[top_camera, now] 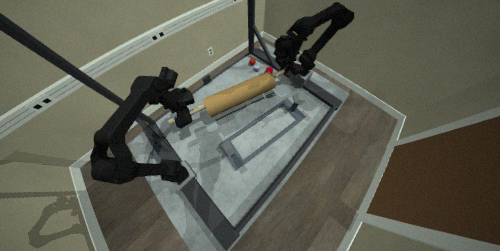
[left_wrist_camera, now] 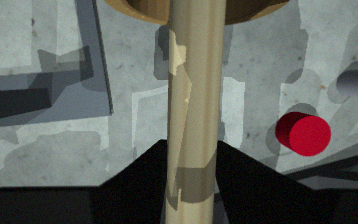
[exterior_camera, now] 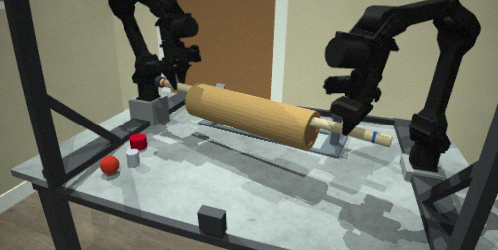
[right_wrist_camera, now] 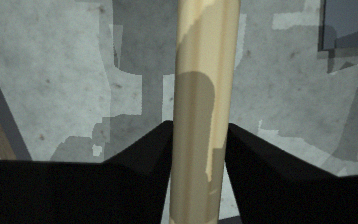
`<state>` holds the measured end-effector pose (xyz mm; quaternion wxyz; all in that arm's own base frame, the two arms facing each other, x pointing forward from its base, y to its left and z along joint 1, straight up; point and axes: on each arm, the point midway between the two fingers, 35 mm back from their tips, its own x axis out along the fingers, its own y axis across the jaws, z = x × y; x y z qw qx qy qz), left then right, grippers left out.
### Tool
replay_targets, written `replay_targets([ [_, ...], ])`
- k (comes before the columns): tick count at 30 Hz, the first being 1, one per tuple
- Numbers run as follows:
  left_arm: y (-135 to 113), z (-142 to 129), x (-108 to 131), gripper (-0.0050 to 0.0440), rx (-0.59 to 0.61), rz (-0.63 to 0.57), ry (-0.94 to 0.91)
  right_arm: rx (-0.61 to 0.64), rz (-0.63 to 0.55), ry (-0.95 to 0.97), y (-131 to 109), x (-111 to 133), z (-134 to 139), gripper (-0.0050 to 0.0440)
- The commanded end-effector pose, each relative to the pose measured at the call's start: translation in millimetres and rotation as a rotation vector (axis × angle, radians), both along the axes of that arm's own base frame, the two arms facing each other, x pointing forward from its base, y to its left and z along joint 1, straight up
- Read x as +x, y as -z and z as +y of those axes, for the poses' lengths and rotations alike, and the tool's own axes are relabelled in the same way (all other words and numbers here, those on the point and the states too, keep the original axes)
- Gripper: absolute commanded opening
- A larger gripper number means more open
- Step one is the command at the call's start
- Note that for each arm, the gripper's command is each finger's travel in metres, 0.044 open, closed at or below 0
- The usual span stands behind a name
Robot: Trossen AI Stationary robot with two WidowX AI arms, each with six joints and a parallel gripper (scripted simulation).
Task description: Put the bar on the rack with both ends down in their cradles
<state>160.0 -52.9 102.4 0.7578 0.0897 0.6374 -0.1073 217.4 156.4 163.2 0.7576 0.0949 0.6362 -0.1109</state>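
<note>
tan bar [top_camera: 198,110] [exterior_camera: 326,124] [left_wrist_camera: 200,100] [right_wrist_camera: 195,105], left end effector [top_camera: 286,71] [exterior_camera: 178,86] [left_wrist_camera: 191,142] and right end effector [top_camera: 186,116] [exterior_camera: 345,127] [right_wrist_camera: 198,130] gripping it, slightly parted

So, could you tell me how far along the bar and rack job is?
Done: the left gripper and right gripper both grip the bar, with the paper roll on it. In hand: the bar hangs above the table, beside the rack in the top view. Left: bringing it over, seating both ends and letting go.
</note>
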Motion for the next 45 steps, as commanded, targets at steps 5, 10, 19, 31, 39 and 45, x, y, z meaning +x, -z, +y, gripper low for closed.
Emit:
replay_targets([
  [5,-10.8,7.0,3.7,0.005,-0.014,-0.037,-0.005,0.03,-0.022,-0.012,-11.2,-4.7,-11.3,0.005],
  [10,-11.7,12.3,3.9,0.005,-0.01,-0.038,-0.009,0.027,-0.019,-0.015,-10.3,-6.0,-18.4,0.005],
  [19,-15.5,31.1,4.7,0.005,-0.009,-0.04,-0.023,0.029,-0.022,-0.03,-14.0,-9.1,-44.0,0.005],
  [31,-18.8,50.5,5.5,0.005,-0.004,-0.042,-0.038,0.026,-0.021,-0.044,-15.8,-12.3,-70.4,0.005],
  [39,-19.5,69.7,6.5,0.005,-0.001,-0.026,-0.052,0.023,-0.022,-0.058,-18.2,-15.0,-96.3,0.005],
  [45,-21.0,80.6,6.8,0.005,0.005,-0.025,-0.063,0.021,-0.026,-0.064,-20.6,-15.8,-110.4,0.005],
])
